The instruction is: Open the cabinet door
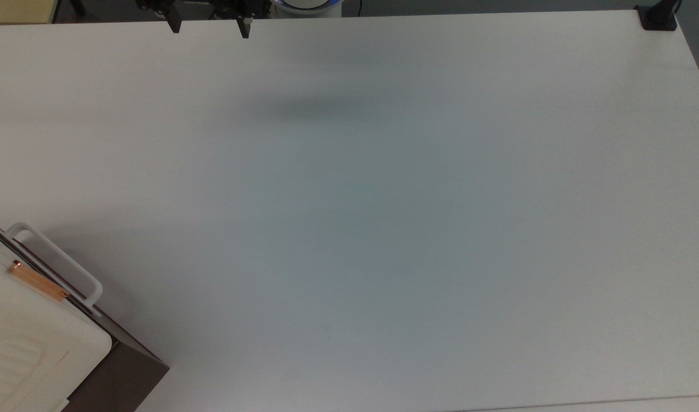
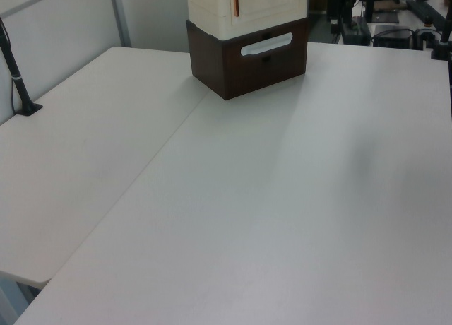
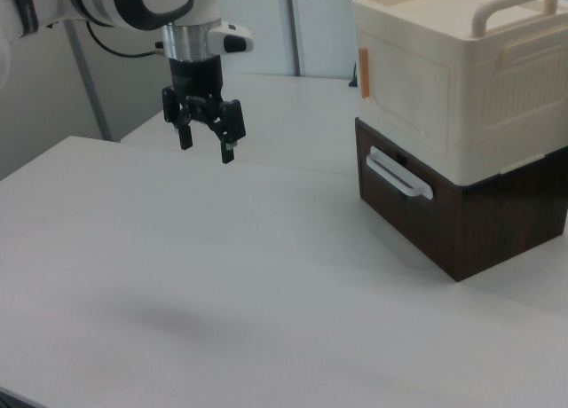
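Note:
The cabinet (image 3: 461,133) is a cream-white box stacked on a dark brown base with a white bar handle (image 3: 399,175). It stands at the right view's right and in the top view's bottom-left corner (image 1: 34,337). The cabinet door (image 3: 408,98) is the cream front panel with a copper strip (image 3: 364,71) along its edge, and it lies flush with the box. In the left view the door (image 2: 272,0) sits at the top edge. My gripper (image 3: 207,146) hangs open above the table, well apart from the cabinet, with nothing between its fingers. The top view shows the gripper (image 1: 210,27) at the upper edge.
The white table (image 1: 383,200) spreads wide between gripper and cabinet. A black clamp (image 1: 658,17) sits on the top view's top-right corner. A black post (image 2: 18,78) stands at the left view's left edge. The cabinet top carries a carry handle (image 3: 510,2).

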